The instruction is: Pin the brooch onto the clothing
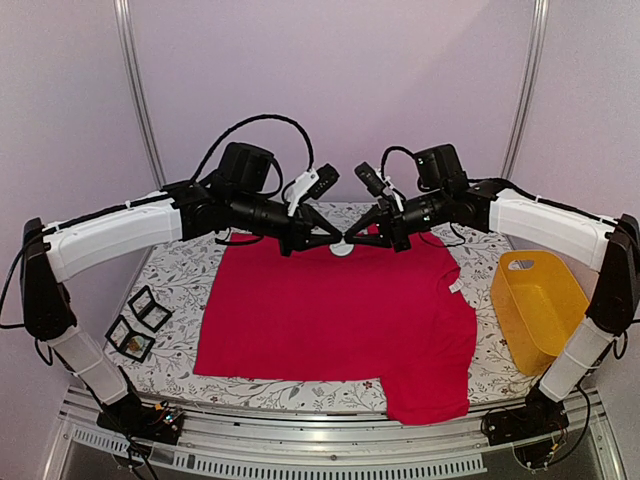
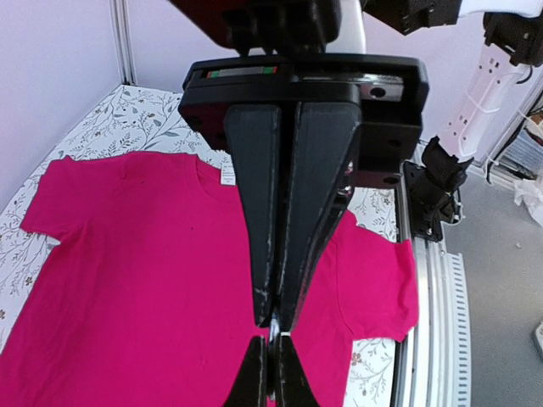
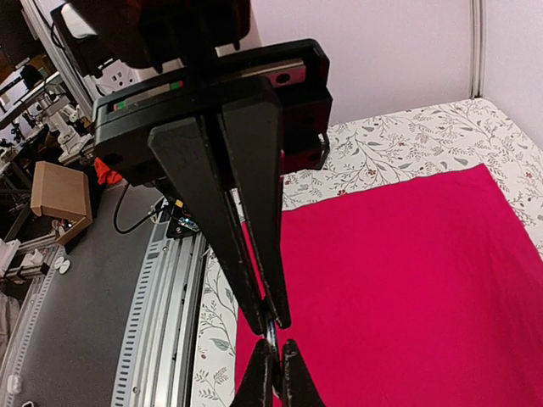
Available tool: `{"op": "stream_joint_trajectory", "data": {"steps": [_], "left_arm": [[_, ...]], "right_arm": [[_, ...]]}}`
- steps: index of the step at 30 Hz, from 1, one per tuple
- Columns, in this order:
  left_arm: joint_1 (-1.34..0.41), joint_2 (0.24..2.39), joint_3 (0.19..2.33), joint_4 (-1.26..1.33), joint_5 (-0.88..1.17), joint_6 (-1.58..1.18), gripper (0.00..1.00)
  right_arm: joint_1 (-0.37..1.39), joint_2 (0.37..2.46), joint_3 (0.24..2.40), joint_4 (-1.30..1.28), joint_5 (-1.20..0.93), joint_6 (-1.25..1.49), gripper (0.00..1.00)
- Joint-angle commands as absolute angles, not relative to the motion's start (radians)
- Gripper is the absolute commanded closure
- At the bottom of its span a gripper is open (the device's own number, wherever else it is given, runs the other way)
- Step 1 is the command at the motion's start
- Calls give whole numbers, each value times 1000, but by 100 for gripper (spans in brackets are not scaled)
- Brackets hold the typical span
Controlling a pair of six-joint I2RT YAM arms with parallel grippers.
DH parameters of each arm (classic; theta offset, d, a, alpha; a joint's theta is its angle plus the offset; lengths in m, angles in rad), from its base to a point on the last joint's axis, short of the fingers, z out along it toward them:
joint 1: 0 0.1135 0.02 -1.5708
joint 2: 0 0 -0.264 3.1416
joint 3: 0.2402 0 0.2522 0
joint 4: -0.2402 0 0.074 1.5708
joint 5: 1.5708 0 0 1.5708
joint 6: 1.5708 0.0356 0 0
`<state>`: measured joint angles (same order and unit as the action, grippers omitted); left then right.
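The red T-shirt [image 1: 330,320] lies flat on the floral tablecloth, neck toward the right. Its white label [image 2: 227,174] shows at the collar. My left gripper [image 1: 335,238] and right gripper [image 1: 351,237] meet tip to tip in the air above the shirt's body. A small pale brooch [image 1: 343,249] sits between them. In the left wrist view the left gripper [image 2: 276,320] is shut on a thin edge-on piece, the brooch [image 2: 277,332]. The right wrist view shows the right gripper [image 3: 273,320] shut on the same brooch [image 3: 271,334], over the shirt [image 3: 407,297].
A yellow bin [image 1: 540,300] stands at the table's right side. Several small black frames [image 1: 140,320] lie at the left edge on the tablecloth [image 1: 180,270]. The shirt's near sleeve hangs past the table's front edge.
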<state>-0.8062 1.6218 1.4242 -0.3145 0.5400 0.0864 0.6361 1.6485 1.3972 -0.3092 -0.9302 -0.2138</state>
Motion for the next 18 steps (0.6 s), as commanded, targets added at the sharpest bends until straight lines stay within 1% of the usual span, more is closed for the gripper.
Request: {"op": "stream_joint_trajectory", "data": {"steps": [1, 6, 7, 8, 9, 10, 11, 13, 16, 18], "left_arm": [[-820, 1631, 1451, -317, 568, 106, 100], [-820, 1634, 1450, -310, 558, 99, 100], [-819, 1632, 1451, -302, 543, 91, 96], [-817, 1629, 1450, -291, 525, 77, 80], [-814, 1625, 1448, -276, 497, 63, 61], [-810, 1616, 1439, -256, 471, 45, 47], [-802, 1598, 1425, -225, 445, 30, 40], [-791, 1548, 1368, -116, 404, 6, 30], [-786, 1453, 1197, 153, 370, -47, 22], [-784, 1400, 1073, 359, 393, -105, 18]], "right_arm": [[640, 1661, 1425, -336, -914, -222, 100], [640, 1648, 1428, -325, -933, -217, 100], [640, 1645, 1427, -312, -929, -210, 100], [640, 1637, 1424, -278, -922, -194, 100], [639, 1631, 1414, -237, -916, -176, 100], [640, 1616, 1395, -175, -913, -133, 100], [640, 1599, 1370, -103, -902, -92, 100], [640, 1541, 1295, 112, -850, 25, 100], [643, 1447, 1145, 446, -760, 180, 100], [650, 1402, 1059, 669, -705, 285, 100]]}}
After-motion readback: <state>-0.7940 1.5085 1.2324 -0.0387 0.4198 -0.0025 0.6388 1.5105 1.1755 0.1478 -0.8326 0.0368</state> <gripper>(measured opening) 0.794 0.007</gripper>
